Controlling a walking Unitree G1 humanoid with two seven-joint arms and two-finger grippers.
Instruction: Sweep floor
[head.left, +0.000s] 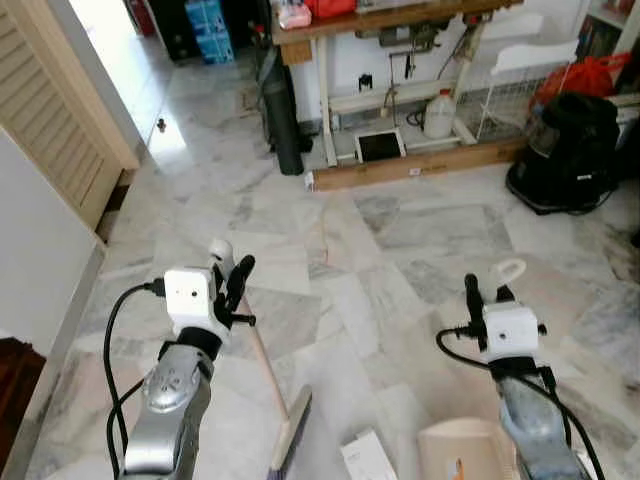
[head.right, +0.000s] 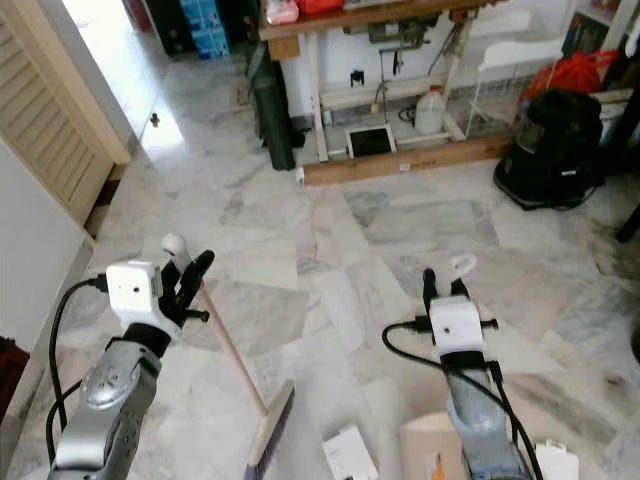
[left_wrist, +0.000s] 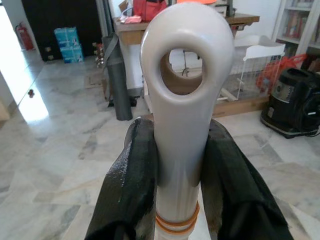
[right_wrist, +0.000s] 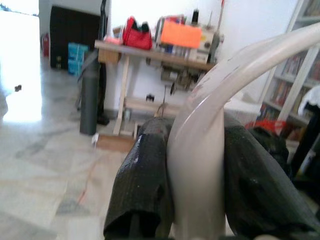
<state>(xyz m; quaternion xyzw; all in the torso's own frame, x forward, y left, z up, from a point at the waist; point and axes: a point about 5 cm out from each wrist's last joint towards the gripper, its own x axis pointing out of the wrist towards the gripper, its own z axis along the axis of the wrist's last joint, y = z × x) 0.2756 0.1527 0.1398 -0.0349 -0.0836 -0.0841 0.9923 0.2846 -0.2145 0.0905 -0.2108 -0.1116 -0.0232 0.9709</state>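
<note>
1. The left gripper (left_wrist: 180, 165) has its two black fingers (left_wrist: 131, 185) pressed tight on the top of a pale broom handle with a round hole at its tip (left_wrist: 186, 85).
2. That long pale broom (head.left: 268, 372) slants down from the left gripper to the grey and white marble floor (head.left: 400, 240). Its flat brush head (head.left: 292, 435) sits on the floor between the two silver arms.
3. The right gripper (right_wrist: 197, 170) has its black fingers squeezed on a pale curved plastic handle with a loop at the end (right_wrist: 235, 75).
4. That handle (head.left: 508, 272) stands up from a beige dustpan (head.left: 460, 450) that is low down by the right arm.
5. A small white box (head.left: 368, 456) lies on the floor between the brush head and the dustpan.
6. Far ahead a wooden work table (head.left: 400, 20) stands by the wall, with a white plastic jug (head.left: 438, 113) under it.
7. A tall dark grey rolled tube (head.left: 282, 120) stands beside the table's left leg.
8. A black vacuum cleaner (head.left: 568, 155) sits on the floor at the right.
9. A slatted wooden door (head.left: 55, 120) is at the left.
</note>
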